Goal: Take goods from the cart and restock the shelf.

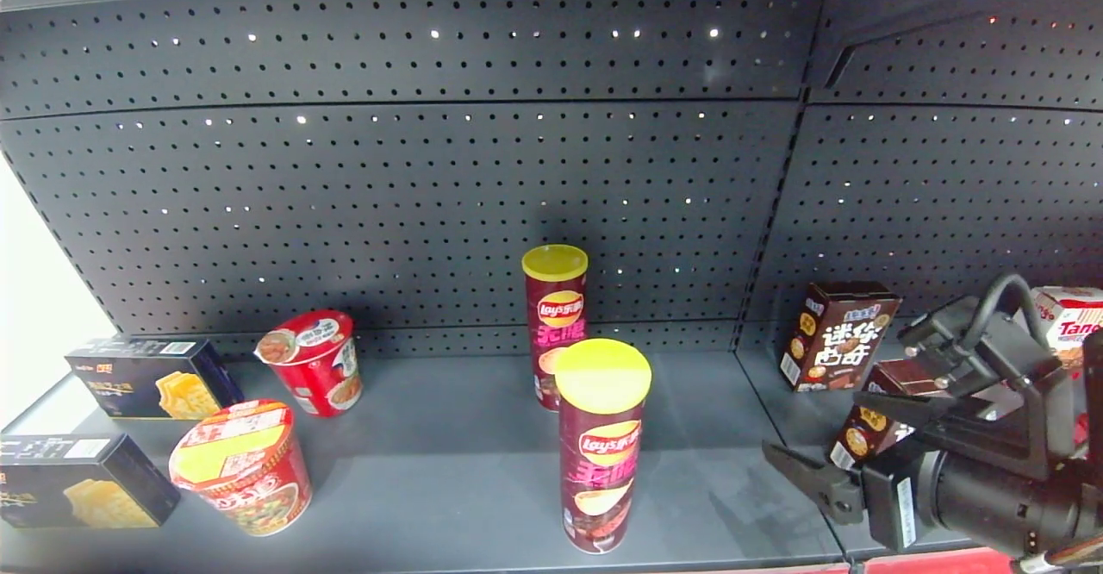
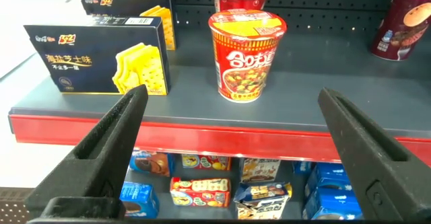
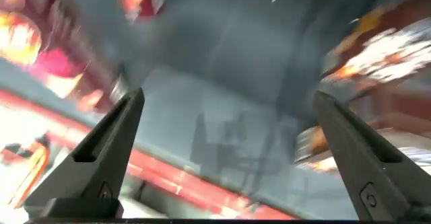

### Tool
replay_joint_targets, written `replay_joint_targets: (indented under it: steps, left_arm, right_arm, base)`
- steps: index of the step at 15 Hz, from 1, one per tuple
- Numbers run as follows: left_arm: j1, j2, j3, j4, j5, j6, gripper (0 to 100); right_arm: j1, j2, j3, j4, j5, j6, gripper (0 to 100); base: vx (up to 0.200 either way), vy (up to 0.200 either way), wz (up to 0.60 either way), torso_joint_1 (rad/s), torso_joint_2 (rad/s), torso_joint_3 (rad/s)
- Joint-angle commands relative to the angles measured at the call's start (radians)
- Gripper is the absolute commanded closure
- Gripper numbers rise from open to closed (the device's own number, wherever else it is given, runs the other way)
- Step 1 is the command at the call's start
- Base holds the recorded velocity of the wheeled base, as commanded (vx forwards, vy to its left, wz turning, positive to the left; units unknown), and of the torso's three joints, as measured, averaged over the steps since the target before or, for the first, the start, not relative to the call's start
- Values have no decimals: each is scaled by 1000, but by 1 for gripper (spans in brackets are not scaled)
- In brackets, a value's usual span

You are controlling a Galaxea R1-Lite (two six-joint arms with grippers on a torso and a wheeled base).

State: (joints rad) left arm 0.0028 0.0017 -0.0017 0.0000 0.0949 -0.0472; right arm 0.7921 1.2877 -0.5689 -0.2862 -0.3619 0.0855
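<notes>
The shelf (image 1: 431, 471) is a dark grey metal board with a perforated back panel (image 1: 388, 195) behind it and a red strip (image 2: 202, 135) along its front edge. Through my left wrist camera I see a lower tier (image 2: 215, 190) beneath it, packed with assorted packets. At the shelf's left end stand two dark boxes, the front cracker box (image 1: 82, 481) and the rear cracker box (image 1: 151, 377). Just beside them are the front noodle cup (image 1: 243, 468) and the rear noodle cup (image 1: 314, 363); both stand upright. Near the middle the front chip can (image 1: 601, 445) and the rear chip can (image 1: 556, 320) stand upright under yellow lids, one behind the other. In the right-hand bay a brown biscuit box (image 1: 836, 334) stands upright, a second brown box (image 1: 875, 432) sits nearer the edge, and a red-and-white box (image 1: 1068, 315) is at the far right. My left gripper (image 2: 232, 163) hangs in front of the red strip facing the front noodle cup, its fingers spread wide with nothing in them, clear of every item. My right gripper (image 1: 814, 426) is over the front of the right bay, fingers likewise spread and empty. The second brown box lies just beside its upper finger, but the smeared right wrist picture does not let me tell whether they touch.
</notes>
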Motion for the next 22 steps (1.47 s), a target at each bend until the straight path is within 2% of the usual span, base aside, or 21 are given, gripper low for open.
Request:
replay_joint_targets:
  steps: [1, 3, 9, 22]
  left_arm:
    - [0, 1, 0, 0, 0, 0, 0]
    - [0, 1, 0, 0, 0, 0, 0]
    - [0, 1, 0, 0, 0, 0, 0]
    - [0, 1, 0, 0, 0, 0, 0]
  right_arm:
    - [15, 70, 37, -45, 1, 5, 0]
    - [10, 104, 32, -64, 1, 7, 0]
    - [15, 256, 1, -88, 0, 152, 0]
    - [59, 410, -103, -119, 3, 203, 0]
  base:
    - [0, 0, 0, 0, 0, 0]
    - [0, 0, 0, 0, 0, 0]
    - [0, 0, 0, 0, 0, 0]
    - [0, 0, 0, 0, 0, 0]
